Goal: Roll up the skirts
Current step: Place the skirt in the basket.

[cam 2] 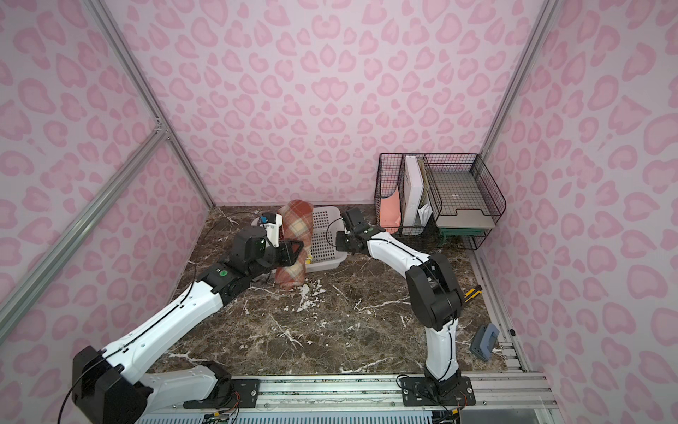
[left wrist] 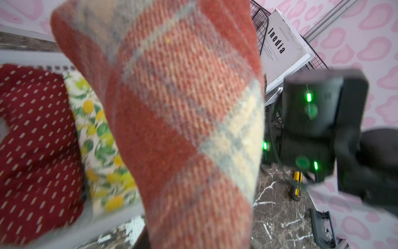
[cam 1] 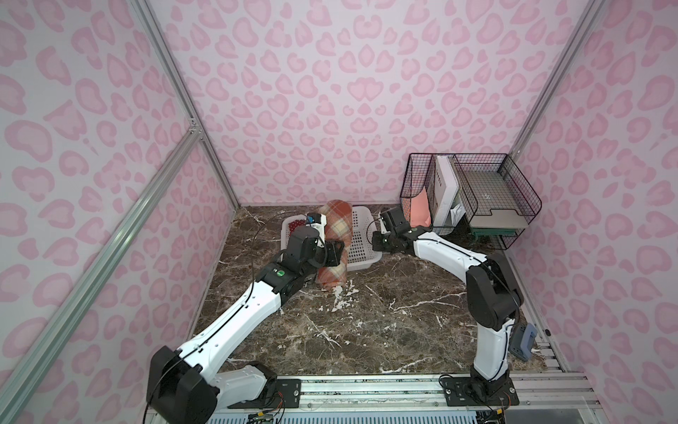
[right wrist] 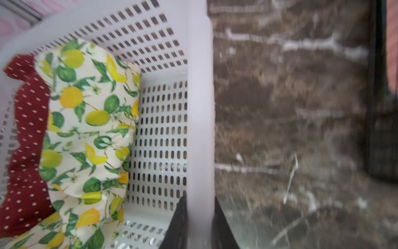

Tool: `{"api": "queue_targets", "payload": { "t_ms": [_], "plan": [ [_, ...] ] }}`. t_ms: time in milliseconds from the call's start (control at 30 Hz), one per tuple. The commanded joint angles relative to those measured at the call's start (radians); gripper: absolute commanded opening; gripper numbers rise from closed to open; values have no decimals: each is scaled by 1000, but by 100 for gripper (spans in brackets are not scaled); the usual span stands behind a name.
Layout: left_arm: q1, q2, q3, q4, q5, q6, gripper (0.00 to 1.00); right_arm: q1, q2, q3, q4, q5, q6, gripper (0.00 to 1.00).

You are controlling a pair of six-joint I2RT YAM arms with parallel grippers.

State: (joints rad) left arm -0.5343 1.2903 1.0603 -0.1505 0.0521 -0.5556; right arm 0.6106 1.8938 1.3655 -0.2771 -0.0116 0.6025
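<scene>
My left fingers [cam 1: 334,254] grasp the plaid skirt [cam 1: 339,227], which is already a tight roll. They hold it mid-length, I'd say so it won't unwind. It hangs tilted over the front rim of the basket [cam 1: 363,235], lower end near the worktop [cam 1: 367,323]; can't tell if it touches. My right fingers [right wrist: 178,224] straddle the basket's side rim and are clamped on it, likely to stop it sliding while the roll goes in. The polka-dot skirt [right wrist: 25,129] and lemon skirt [right wrist: 86,129] are inside, touching, pushed to one side. The space beside the lemon one is free.

Worktop is dark brown marble look with white veins, hard, probably slick. Pink leopard-print walls [cam 1: 330,91] on three sides. A wire rack [cam 1: 477,191] with a book [cam 1: 445,191] stands in the back right corner.
</scene>
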Motion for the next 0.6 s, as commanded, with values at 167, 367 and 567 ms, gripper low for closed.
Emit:
{"api": "queue_targets", "payload": {
  "t_ms": [167, 367, 567],
  "plan": [
    [-7, 258, 71, 329, 55, -145, 0, 40, -154, -330, 172, 77, 215, 18],
    [-10, 385, 29, 535, 19, -206, 0, 59, -204, -335, 144, 64, 231, 49],
    [-10, 562, 102, 548, 94, -194, 0, 54, -302, -372, 114, 80, 211, 54]
  ]
}}
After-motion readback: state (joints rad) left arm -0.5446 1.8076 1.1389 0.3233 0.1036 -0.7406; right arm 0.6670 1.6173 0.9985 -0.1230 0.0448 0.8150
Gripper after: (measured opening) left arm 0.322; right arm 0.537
